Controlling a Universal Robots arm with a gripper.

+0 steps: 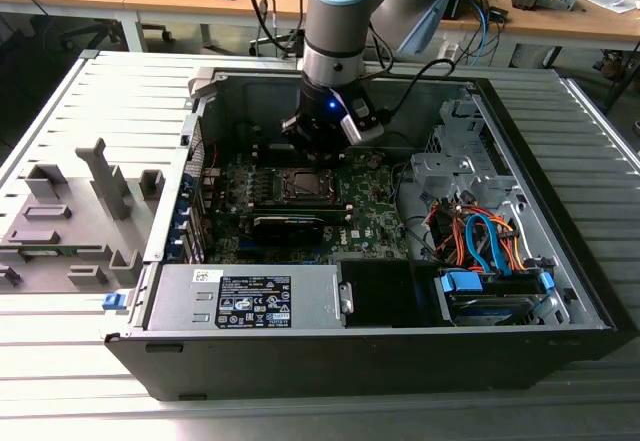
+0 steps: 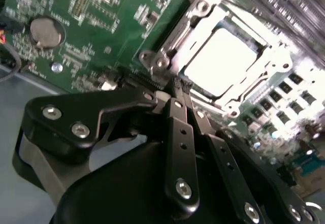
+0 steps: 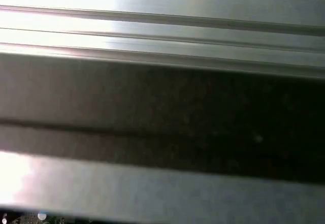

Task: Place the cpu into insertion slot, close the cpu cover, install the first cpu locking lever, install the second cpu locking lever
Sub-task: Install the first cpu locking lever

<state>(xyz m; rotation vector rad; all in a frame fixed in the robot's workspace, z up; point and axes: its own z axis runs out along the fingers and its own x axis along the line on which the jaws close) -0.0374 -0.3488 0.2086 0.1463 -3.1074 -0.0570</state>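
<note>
The cpu [image 2: 223,59] lies flat in the insertion slot [image 2: 152,60], its silvery face glaring under the light. The dull silver cpu cover [image 2: 202,17] frames it and looks folded down around it. My gripper [image 2: 182,86] is shut, its black fingertips pressed together just off one corner of the slot's rim, with nothing visible between them. In the exterior view the gripper [image 1: 322,161] hangs over the far edge of the slot [image 1: 305,187] on the green motherboard [image 1: 375,211]. I cannot make out the locking levers.
The open computer case [image 1: 560,261] holds a power supply [image 1: 250,301] in front, a long black card [image 1: 290,224], and a drive cage with orange and blue cables [image 1: 480,241]. Grey fixtures [image 1: 70,211] stand at the exterior view's left. A coin battery [image 2: 45,31] and memory slots [image 2: 289,5] flank the socket.
</note>
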